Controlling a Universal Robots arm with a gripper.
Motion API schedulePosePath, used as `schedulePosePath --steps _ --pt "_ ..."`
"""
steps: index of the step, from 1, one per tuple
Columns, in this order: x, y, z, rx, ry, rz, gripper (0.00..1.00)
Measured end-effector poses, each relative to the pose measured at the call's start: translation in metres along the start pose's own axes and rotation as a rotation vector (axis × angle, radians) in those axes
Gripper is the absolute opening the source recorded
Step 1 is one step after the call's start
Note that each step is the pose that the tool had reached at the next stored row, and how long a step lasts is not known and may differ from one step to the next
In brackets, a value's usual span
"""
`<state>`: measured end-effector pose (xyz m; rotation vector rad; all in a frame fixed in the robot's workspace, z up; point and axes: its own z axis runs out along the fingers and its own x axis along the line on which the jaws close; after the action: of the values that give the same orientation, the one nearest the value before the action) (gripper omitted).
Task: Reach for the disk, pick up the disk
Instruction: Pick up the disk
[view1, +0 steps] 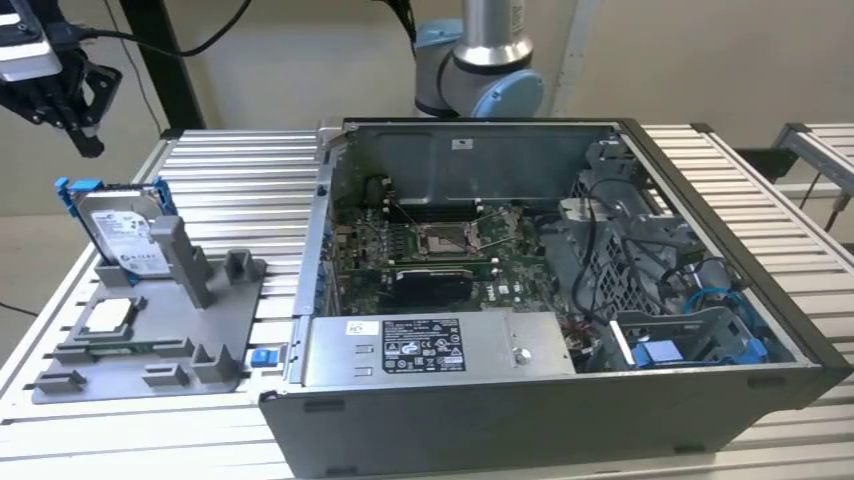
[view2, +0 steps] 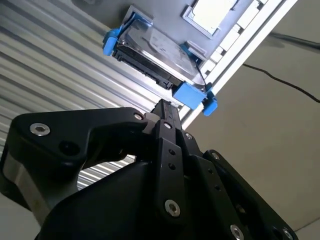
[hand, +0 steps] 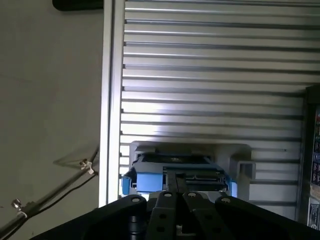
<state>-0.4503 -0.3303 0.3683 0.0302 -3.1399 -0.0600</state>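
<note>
The disk stands upright in a grey holder on the exterior view's left, silver with a white label and blue rails on its sides. My black gripper hangs above and slightly to the left of it, apart from it, fingers pressed together around nothing. In the second wrist view the closed fingertips point toward the disk, whose blue rail ends show at each side. In the first wrist view the gripper sits just over the disk's upper edge.
An open computer case takes up the middle and right of the slatted aluminium table. A small square CPU chip lies on the grey holder below the disk. The arm's base stands behind the case. Cables run across the floor beside the table.
</note>
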Motion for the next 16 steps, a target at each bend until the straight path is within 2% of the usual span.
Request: schedulePosePath --steps 8,16 --pt "0.0062 -0.0282 -0.0005 -0.0001 -0.0001 0.000 0.00" --pt "0.0125 -0.0289 0.0001 0.0000 0.0000 0.000 0.00"
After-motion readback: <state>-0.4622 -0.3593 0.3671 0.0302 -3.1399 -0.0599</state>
